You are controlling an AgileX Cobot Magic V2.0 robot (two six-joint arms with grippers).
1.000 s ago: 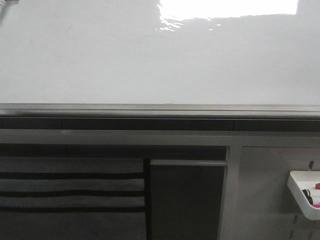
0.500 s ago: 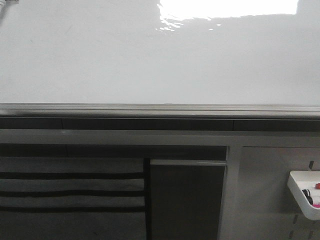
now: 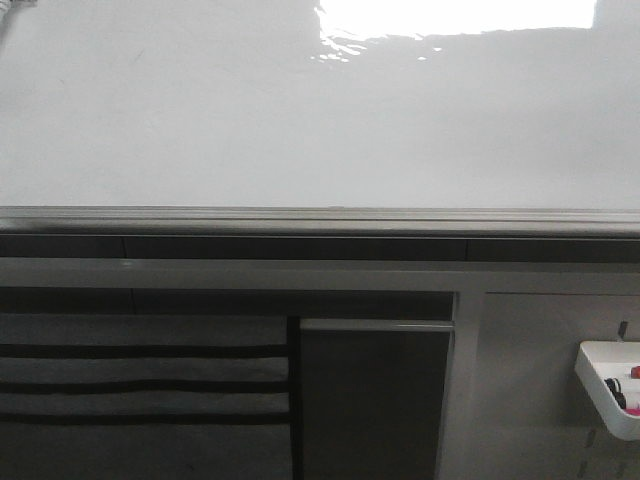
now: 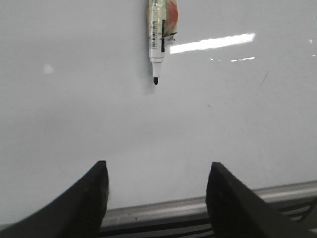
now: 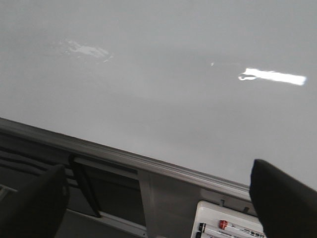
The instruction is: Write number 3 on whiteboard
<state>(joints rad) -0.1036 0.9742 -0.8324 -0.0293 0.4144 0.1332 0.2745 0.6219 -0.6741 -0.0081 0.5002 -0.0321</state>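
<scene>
Nothing in the front view has shifted since the earlier frames: the large glossy white whiteboard with its silver-grey metal edge rail (image 3: pixel 300 130) fills the upper half exactly as before, bright glare at 12 to 1 o'clock, and a small white plastic tray (image 3: pixel 600 385) sits at 4 o'clock below the rail. No drawn digit shows on the board in any view; its surface looks clean, with only faint smudges and light streaks. In the left wrist view a white-barrelled marker with a black tip (image 4: pixel 158 37) lies against the board, tip uncapped, well apart from the left gripper (image 4: pixel 157 186), whose black fingers (image 4: pixel 89 198) are spread wide with nothing between them. The right gripper (image 5: pixel 161 201) is likewise spread and empty, above the rail and the tray of pens (image 5: pixel 223 223).
</scene>
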